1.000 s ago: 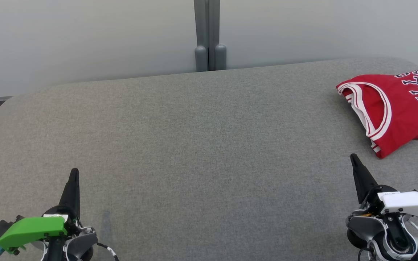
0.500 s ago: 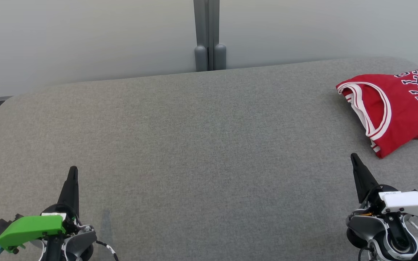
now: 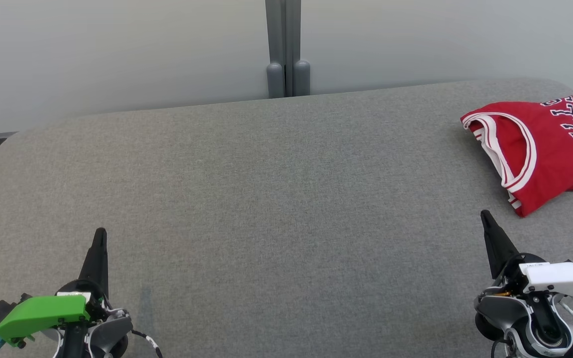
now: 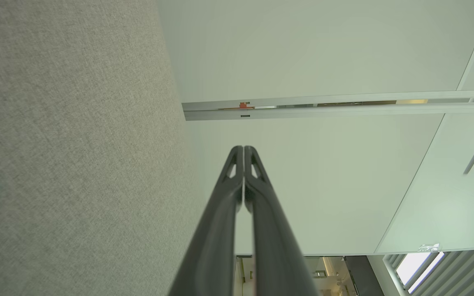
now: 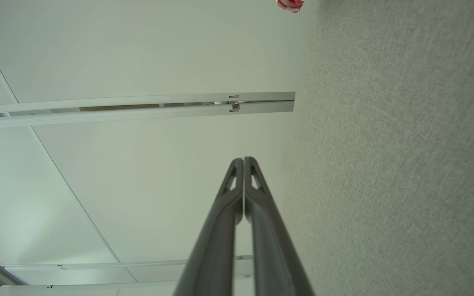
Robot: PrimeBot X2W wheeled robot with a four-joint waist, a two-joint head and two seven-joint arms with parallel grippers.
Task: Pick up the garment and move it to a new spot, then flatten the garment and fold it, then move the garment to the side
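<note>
Garment [image 3: 547, 149], red and folded, lies far right on the grey table [image 3: 276, 199]; left gripper [image 3: 100, 234] sits far from it and right gripper [image 3: 486, 216] near, both closed, holding nothing.

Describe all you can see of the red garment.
The red garment looks like a sleeveless jersey of thin cloth, with white-and-dark trim round an opening and white, dark-edged lettering. It lies loosely folded at the far right of the grey surface, cut by the picture's edge. Only the surface touches it; the right pincer is apart.
</note>
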